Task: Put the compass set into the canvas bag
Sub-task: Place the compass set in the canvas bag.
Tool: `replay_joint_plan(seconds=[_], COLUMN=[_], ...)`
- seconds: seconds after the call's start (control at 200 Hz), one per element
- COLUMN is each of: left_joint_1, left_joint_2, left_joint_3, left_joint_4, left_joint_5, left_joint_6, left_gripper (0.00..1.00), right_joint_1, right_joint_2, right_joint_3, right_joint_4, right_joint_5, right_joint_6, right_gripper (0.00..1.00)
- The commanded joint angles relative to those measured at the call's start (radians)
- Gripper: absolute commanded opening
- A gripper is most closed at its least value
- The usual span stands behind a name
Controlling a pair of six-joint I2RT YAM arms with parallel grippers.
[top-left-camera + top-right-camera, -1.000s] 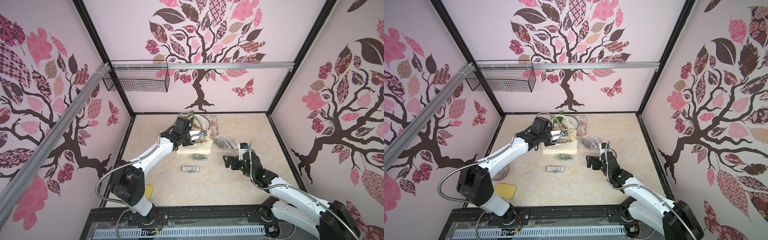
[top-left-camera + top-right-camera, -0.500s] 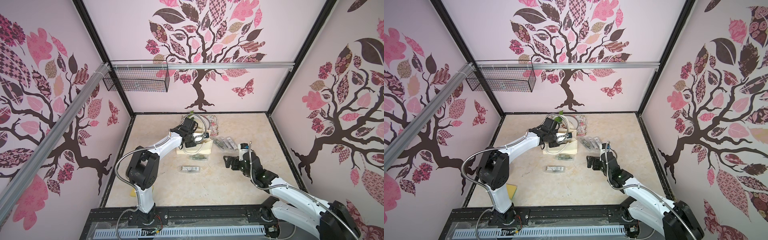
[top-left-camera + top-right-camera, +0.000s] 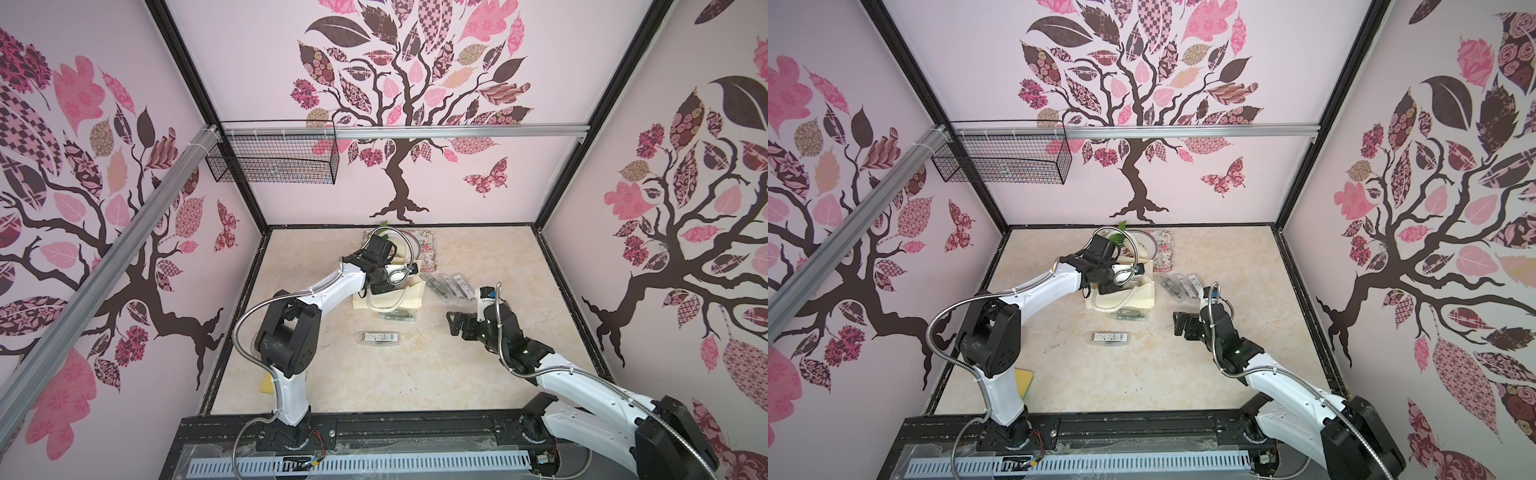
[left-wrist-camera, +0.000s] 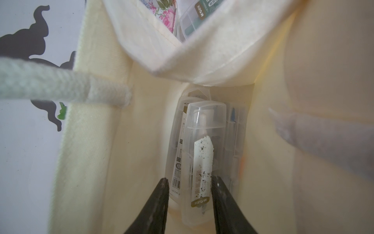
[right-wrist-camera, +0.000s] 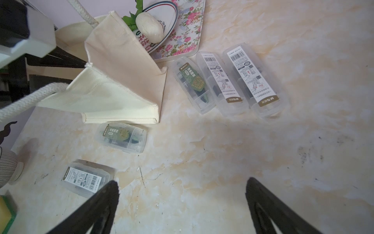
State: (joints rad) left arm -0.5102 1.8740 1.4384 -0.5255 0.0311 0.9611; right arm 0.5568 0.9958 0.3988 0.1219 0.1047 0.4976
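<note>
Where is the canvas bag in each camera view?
In a top view: canvas bag mid-table, beside the floral tray.
In a top view: canvas bag, again beside the floral tray.
Left wrist: inside the canvas bag, walls all around; floral tray past its rim.
Right wrist: canvas bag beside the floral tray.
Shared landmark: floral tray.

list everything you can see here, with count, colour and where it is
canvas bag: 1, cream, on the table, toward the back
clear cases: 5, see-through, on the table; three in a row right of the bag, two in front of it
cases in the bag: at least 2, see-through
tray: 1, pink floral, behind the bag
plate: 1, white, striped rim, on the tray
lump: 1, white, on the plate by green leaves
sponge: 1, yellow, front left
wire basket: 1, black, back wall
left gripper: black, inside the bag, jaws apart around a case
right gripper: black, open above the table
</note>
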Motion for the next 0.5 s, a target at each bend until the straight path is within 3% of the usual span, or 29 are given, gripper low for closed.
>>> replay_joint_plan(seconds=[0.0, 0.335, 0.495], left_joint_1=[0.004, 0.001, 0.0], left_joint_2=[-0.049, -0.235, -0.371], left_joint_3=[0.042, -0.022, -0.12], left_joint_4=[0.04, 0.169, 0.288], left_joint_5=[0.012, -0.003, -0.031], left_joint_6=[-0.03, -0.08, -0.175], left_gripper=[0.4, 0.53, 0.6], right_joint_1=[0.004, 0.004, 0.004], right_joint_2=[0.014, 0.023, 0.027], right_joint_3=[0.006, 0.043, 0.074], right_joint_4=[0.027, 0.0, -0.001], right_joint_5=[0.01, 0.046, 0.061], right_joint_6=[0.006, -0.029, -0.061], right_gripper=[1.0, 1.0, 1.0])
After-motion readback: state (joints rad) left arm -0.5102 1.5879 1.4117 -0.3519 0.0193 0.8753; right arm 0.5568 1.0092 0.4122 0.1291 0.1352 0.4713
